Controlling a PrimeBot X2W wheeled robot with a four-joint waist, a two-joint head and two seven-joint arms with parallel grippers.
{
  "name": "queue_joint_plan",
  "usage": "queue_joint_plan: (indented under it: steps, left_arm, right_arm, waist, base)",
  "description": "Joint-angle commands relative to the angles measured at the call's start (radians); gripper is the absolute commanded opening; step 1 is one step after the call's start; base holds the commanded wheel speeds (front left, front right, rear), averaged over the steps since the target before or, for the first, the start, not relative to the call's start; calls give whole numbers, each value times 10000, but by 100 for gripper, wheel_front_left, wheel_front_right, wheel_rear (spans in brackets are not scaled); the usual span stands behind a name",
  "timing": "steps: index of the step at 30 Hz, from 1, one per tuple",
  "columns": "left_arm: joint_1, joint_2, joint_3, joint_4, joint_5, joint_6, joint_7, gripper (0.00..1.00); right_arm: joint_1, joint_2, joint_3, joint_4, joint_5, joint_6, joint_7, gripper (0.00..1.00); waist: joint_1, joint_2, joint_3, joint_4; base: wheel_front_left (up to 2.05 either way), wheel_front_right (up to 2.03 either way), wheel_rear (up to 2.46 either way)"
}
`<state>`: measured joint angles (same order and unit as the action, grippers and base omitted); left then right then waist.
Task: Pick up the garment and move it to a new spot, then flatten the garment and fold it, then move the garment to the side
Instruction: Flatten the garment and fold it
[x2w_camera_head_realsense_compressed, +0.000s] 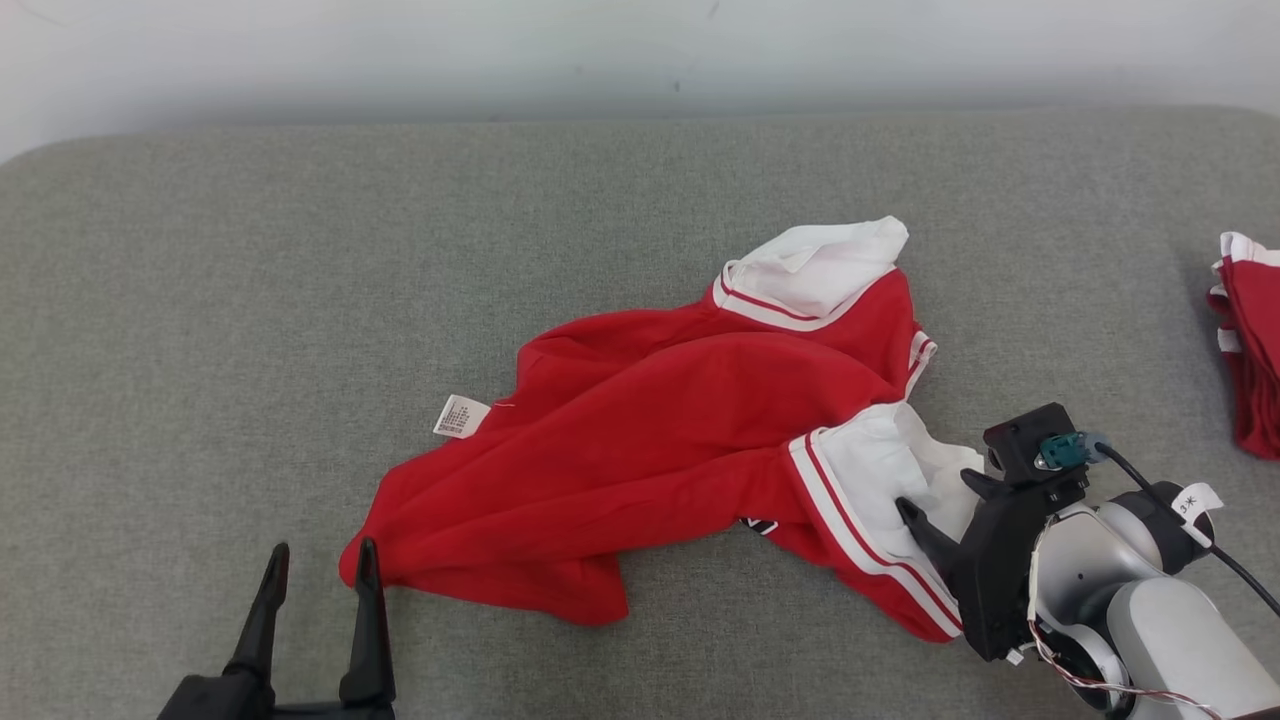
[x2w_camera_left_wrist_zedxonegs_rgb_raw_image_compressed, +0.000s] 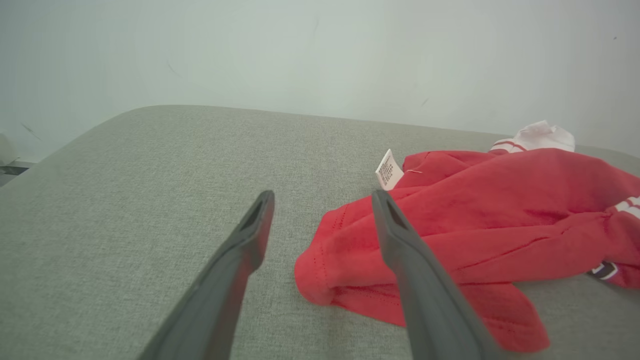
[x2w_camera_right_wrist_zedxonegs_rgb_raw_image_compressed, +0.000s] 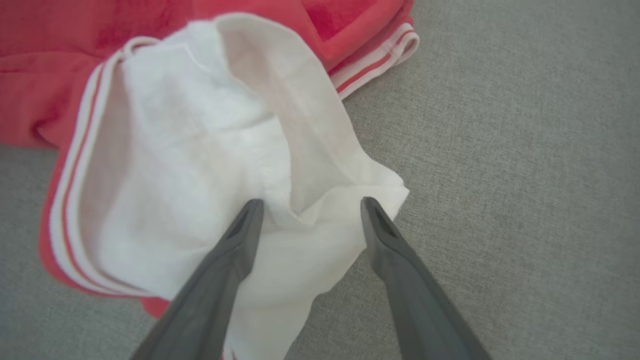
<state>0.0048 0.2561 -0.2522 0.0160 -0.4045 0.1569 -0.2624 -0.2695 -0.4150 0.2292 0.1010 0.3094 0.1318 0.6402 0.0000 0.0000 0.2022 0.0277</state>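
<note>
**ITEM: ONE RED GARMENT, UNFOLDED, BOTH GRIPPERS AT ITS ENDS**

**Location.** The garment (x2w_camera_head_realsense_compressed: 660, 440) lies crumpled near the middle of the grey upholstered surface (x2w_camera_head_realsense_compressed: 300, 300), towards your right half.

**Lie.** In the head view its long axis runs from the red hem corner at lower left up to the sleeves at right. That puts one end before each arm.

**Left gripper** (x2w_camera_head_realsense_compressed: 324, 547). The fingers are spread wide and hold nothing. It sits just beside the hem corner. In the left wrist view (x2w_camera_left_wrist_zedxonegs_rgb_raw_image_compressed: 323, 195) the corner lies just past the gap, with the inner finger crossing over red cloth.

**Right gripper** (x2w_camera_head_realsense_compressed: 935, 490). The fingers are spread wide and not closed on anything. It is the nearer of the two. In the right wrist view (x2w_camera_right_wrist_zedxonegs_rgb_raw_image_compressed: 311, 201) the near white sleeve (x2w_camera_right_wrist_zedxonegs_rgb_raw_image_compressed: 200, 175) lies under and between its fingers, with the sleeve's free edge at the outer fingertip.

**Judgement.** You are likely set for a two-ended pick. The right needs only to close, while the left must go slightly forward and inward.

**Count.**
- Garments in work: one
- White sleeves: two, the far white sleeve (x2w_camera_head_realsense_compressed: 830, 260) lying at the upper right
- Care label (x2w_camera_head_realsense_compressed: 461, 416): one
- Red-and-white cloth stack (x2w_camera_head_realsense_compressed: 1250, 350): one, well apart at the right edge
- Grippers: two
</note>
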Motion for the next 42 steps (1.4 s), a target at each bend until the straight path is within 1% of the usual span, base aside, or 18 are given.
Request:
queue_joint_plan:
  steps: [1, 3, 6, 7, 8, 9, 10, 11, 12, 13, 20, 25, 32, 38, 39, 40, 41, 42]
  left_arm:
    - [-138, -52, 73, 20, 128, -62, -32, 100]
    - [-184, -84, 138, 48, 152, -113, -32, 100]
    - [-282, -145, 177, 92, 195, -214, -32, 100]
    - [-303, -158, 198, 109, 217, -228, -32, 100]
    - [-319, -176, 213, 125, 234, -251, -32, 100]
    - [-334, -202, 217, 144, 244, -293, -32, 100]
    - [-355, -219, 220, 163, 247, -331, -32, 100]
    - [-385, -237, 228, 177, 250, -325, -32, 100]
    - [-415, -260, 239, 189, 256, -358, -32, 100]
    - [-441, -278, 241, 201, 257, -395, -32, 100]
    - [-457, -391, 373, 291, 328, -494, -32, 100]
    - [-514, -458, 421, 358, 390, -607, -32, 100]
    - [-603, -518, 467, 417, 472, -765, -32, 100]
    - [-704, -576, 524, 504, 553, -882, -33, 100]
    - [-725, -590, 532, 525, 556, -912, -33, 100]
    - [-741, -601, 542, 544, 572, -939, -33, 100]
    - [-738, -621, 553, 569, 581, -947, -33, 100]
    - [-729, -642, 566, 595, 591, -949, -33, 100]
  right_arm:
    - [-81, -47, 76, -15, 6, -26, -66, 100]
    - [-125, -16, 152, 28, 48, -26, -28, 100]
    - [-206, -10, 252, 123, 101, -26, 61, 83]
    - [-237, -19, 304, 155, 136, -26, 95, 52]
    - [-275, -32, 332, 187, 153, -26, 96, 44]
    - [-314, -37, 343, 217, 155, -26, 81, 40]
    - [-349, -17, 293, 247, 141, -26, 32, 25]
    - [-383, 23, 180, 258, 45, -26, -63, 25]
    - [-417, 123, 5, 237, -54, -26, -232, 42]
    - [-398, 226, -149, 221, -125, -26, -340, 100]
    - [87, 715, -1787, -268, -1201, -26, -690, 100]
    - [359, 1142, -2425, -411, -1679, -26, -481, 100]
    - [143, 1434, -2550, -179, -1748, -26, -284, 100]
    - [-140, 1495, -2154, 456, -1444, -26, 76, 100]
    - [-165, 1504, -2079, 555, -1369, -26, 127, 93]
    - [-175, 1529, -2001, 647, -1251, -26, 172, 49]
    - [-189, 1567, -1922, 724, -1124, -24, 219, 42]
    - [-203, 1551, -1840, 757, -1045, -24, 225, 7]
  waist:
    - [0, 0, 137, -9]
    - [0, 0, 209, -36]
    - [0, 0, 314, -70]
    - [0, 0, 354, -84]
    - [0, 0, 385, -92]
    - [0, 0, 415, -94]
    - [0, 0, 437, -94]
    - [0, 0, 460, -91]
    - [0, 0, 481, -87]
    - [0, 0, 495, -80]
    - [0, 0, 530, -105]
    - [0, 0, 562, -179]
    - [0, 0, 694, -187]
    - [0, 0, 831, -100]
    - [0, 0, 847, -88]
    - [0, 0, 858, -78]
    - [0, 0, 862, -69]
    - [0, 0, 867, -62]
  base:
    - [0, 0, 0]
    - [0, 0, 0]
    - [0, 0, 0]
    - [0, 0, 0]
    - [0, 0, 0]
    - [0, 0, 0]
    - [0, 0, 0]
    - [0, 0, 0]
    - [0, 0, 0]
    - [0, 0, 0]
    - [0, 0, 0]
    - [0, 0, 0]
    - [0, 0, 0]
    - [0, 0, 0]
    - [0, 0, 0]
    - [0, 0, 0]
    - [0, 0, 0]
    - [0, 0, 0]
